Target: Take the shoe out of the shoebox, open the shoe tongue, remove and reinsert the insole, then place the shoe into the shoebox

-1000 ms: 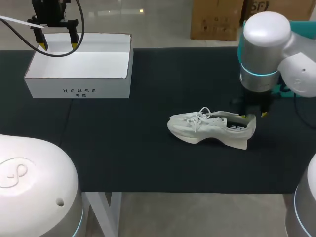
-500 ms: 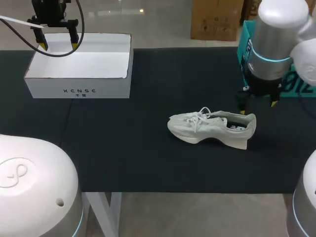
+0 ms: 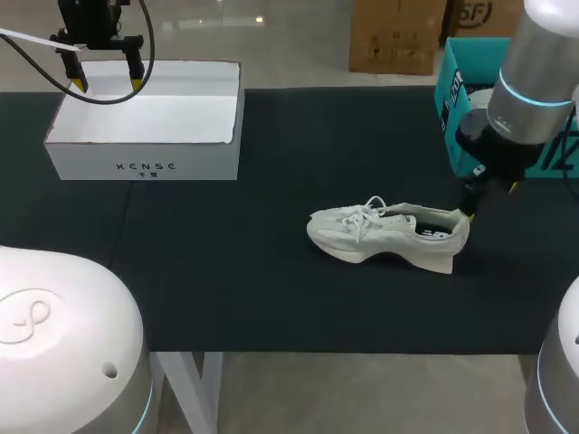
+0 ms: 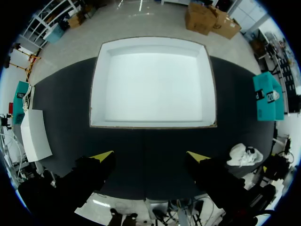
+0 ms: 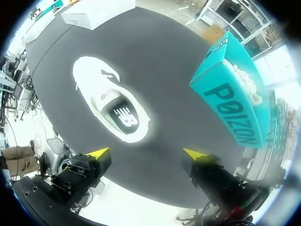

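A white sneaker (image 3: 389, 233) lies on the black table mat, toe toward the left, with a dark insole showing in its opening. In the right wrist view the sneaker (image 5: 113, 106) lies ahead of my right gripper (image 5: 146, 153), whose fingers stand wide open with nothing between them. In the head view my right gripper (image 3: 488, 199) hangs just above and right of the heel, apart from it. The white shoebox (image 3: 145, 127) stands open at the back left. My left gripper (image 3: 104, 74) hovers open over the box's far left part, and the shoebox (image 4: 153, 82) fills the left wrist view ahead of the gripper (image 4: 149, 155).
A teal box (image 3: 461, 90) stands at the table's back right, close behind my right arm; it also shows beside the sneaker in the right wrist view as the teal box (image 5: 235, 94). A white lid (image 4: 35, 134) lies left of the shoebox.
My right gripper let go of the sneaker's heel, opened and rose up and to the right. The sneaker stayed where it was. My left arm has not moved.
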Robot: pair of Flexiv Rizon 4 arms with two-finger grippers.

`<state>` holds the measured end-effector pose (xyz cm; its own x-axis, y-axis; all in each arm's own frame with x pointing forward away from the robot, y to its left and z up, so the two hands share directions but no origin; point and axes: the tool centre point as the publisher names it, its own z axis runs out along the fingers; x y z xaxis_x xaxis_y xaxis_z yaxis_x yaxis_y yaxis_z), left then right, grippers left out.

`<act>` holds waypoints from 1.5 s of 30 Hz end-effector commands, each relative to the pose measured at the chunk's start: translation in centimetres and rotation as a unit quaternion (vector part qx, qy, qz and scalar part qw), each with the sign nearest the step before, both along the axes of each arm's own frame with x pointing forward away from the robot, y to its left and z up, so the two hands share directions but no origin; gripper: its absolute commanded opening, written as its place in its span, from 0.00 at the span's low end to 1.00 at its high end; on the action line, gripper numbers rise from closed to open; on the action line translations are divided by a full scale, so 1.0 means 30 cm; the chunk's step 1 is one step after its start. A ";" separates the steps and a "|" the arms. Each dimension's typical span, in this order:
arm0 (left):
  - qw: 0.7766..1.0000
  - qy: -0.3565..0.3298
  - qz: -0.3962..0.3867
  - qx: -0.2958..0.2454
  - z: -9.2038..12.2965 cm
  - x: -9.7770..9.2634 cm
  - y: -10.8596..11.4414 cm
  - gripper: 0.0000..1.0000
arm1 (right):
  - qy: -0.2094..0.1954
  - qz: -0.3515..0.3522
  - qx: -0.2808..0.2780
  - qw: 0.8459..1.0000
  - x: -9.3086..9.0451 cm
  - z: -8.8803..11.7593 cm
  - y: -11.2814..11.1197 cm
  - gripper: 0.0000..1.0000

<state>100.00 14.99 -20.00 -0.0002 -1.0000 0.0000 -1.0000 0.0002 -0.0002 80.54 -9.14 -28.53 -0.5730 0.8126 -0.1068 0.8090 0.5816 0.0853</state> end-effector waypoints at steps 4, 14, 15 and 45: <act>1.000 0.000 0.000 0.000 0.000 0.000 0.000 1.00 | 0.001 0.000 0.001 1.000 0.003 -0.003 0.000 1.00; 1.000 0.000 0.000 0.000 0.000 0.000 0.000 1.00 | -0.021 0.024 -0.008 0.999 -0.015 -0.007 0.019 1.00; 1.000 0.000 0.000 0.000 0.000 0.000 0.000 1.00 | -0.032 0.056 -0.020 0.998 -0.023 -0.001 0.030 1.00; 1.000 0.000 0.000 0.000 0.000 0.000 0.000 1.00 | -0.109 0.302 0.107 0.941 -0.121 0.072 -0.054 1.00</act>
<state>100.00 14.99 -20.00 -0.0003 -1.0000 -0.0001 -1.0000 0.0003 -0.0002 76.89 -10.06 -26.10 -0.9195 0.3597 -0.1582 0.3050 0.9072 0.2898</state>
